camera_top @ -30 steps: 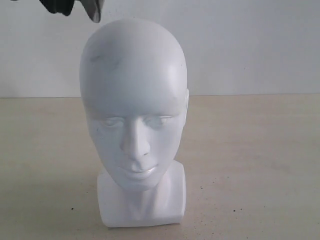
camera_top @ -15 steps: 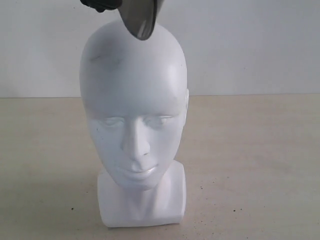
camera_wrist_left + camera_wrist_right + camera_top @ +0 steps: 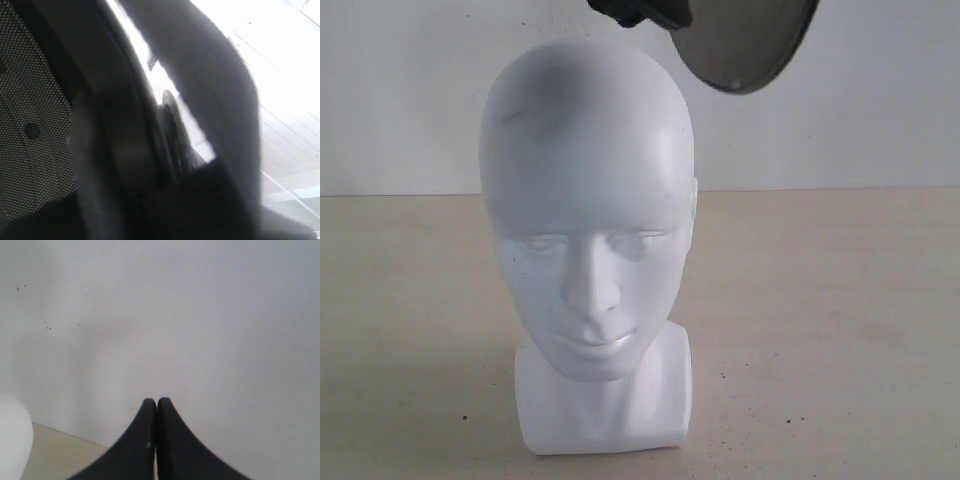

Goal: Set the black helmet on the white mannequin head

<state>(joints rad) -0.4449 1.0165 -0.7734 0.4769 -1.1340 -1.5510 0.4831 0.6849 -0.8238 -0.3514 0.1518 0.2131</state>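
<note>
**Helmet aloft, off-centre**
The black helmet (image 3: 745, 45) hangs at one o'clock above the white mannequin head (image 3: 588, 200), clear of it. The right gripper (image 3: 156, 407) is pressed closed on nothing; the left gripper's state cannot be told from its blurred close view. Lowered off-centre, the helmet could strike the crown and topple the head.

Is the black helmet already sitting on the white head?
No: in the exterior view the black helmet hangs above and to one side of the white mannequin head, whose crown is bare.
</note>
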